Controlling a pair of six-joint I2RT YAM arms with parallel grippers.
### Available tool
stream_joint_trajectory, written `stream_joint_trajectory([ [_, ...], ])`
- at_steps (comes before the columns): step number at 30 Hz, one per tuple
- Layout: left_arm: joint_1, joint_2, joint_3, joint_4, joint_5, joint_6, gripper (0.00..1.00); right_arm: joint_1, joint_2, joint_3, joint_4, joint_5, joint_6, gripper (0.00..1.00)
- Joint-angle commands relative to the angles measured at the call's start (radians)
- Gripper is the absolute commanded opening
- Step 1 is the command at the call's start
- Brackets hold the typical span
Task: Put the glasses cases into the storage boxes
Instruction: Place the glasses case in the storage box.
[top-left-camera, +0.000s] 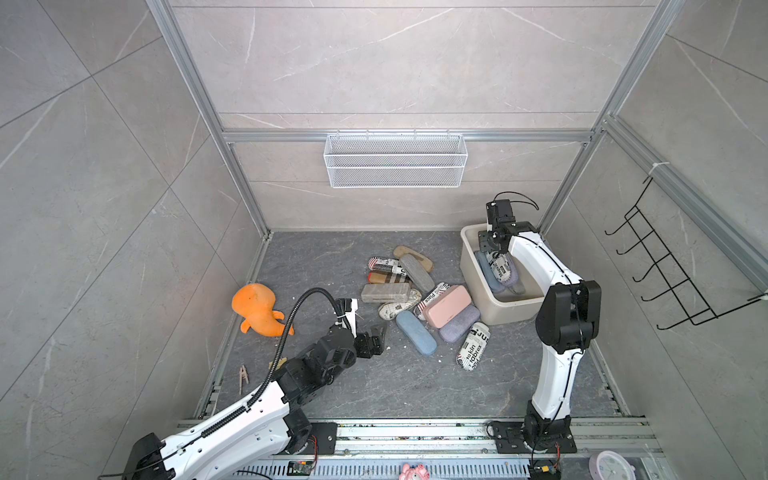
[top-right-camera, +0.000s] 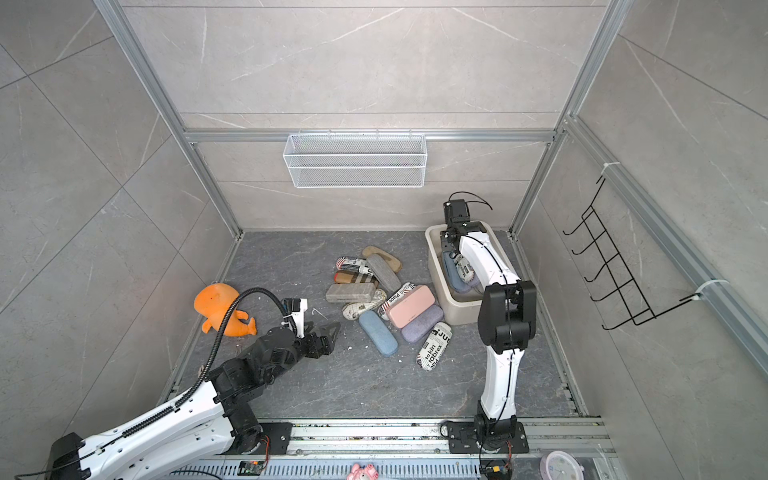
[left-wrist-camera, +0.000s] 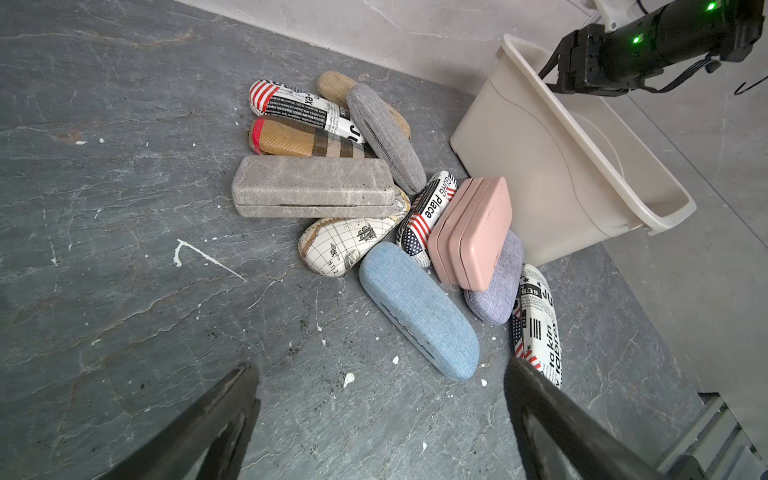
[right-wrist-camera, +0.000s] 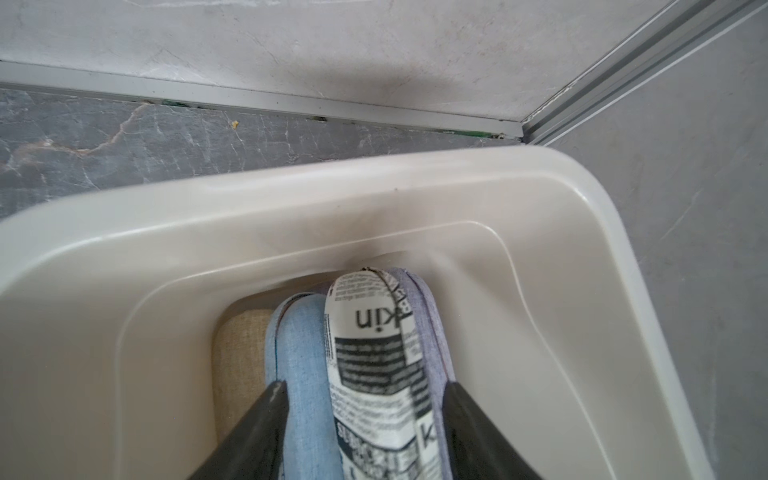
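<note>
The cases (top-left-camera: 419, 291) lie in a loose heap at the centre of both top views, on the dark surface (top-left-camera: 332, 257), just left of the tub (top-left-camera: 471, 266). The tub sits at right centre, by the back corner. Inside it a newsprint case (right-wrist-camera: 374, 374) rests on a blue case (right-wrist-camera: 299, 353) and a lilac case (right-wrist-camera: 428, 332), with a tan case (right-wrist-camera: 239, 353) beside them. The right hand (right-wrist-camera: 365, 432) hangs over the tub, its fingers (right-wrist-camera: 257, 432) apart on either side of the newsprint case, with gaps showing in the right wrist view. The left hand (left-wrist-camera: 378, 424) is raised at lower left of the heap, spread wide and holding nothing, near a blue case (left-wrist-camera: 419, 307). An orange toy (top-left-camera: 257, 309) lies at left.
</note>
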Motion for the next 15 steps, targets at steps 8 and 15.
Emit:
stream_joint_trajectory([
  [8, 0.005, 0.17, 0.117, -0.01, -0.053, 0.031, 0.99, 0.187, -0.393, -0.315, 0.077, 0.029, 0.153, 0.65],
  [15, 0.083, 0.444, 0.32, -0.115, 0.049, 0.096, 0.97, 0.344, -0.657, -0.602, 0.143, 0.078, 0.201, 0.68],
])
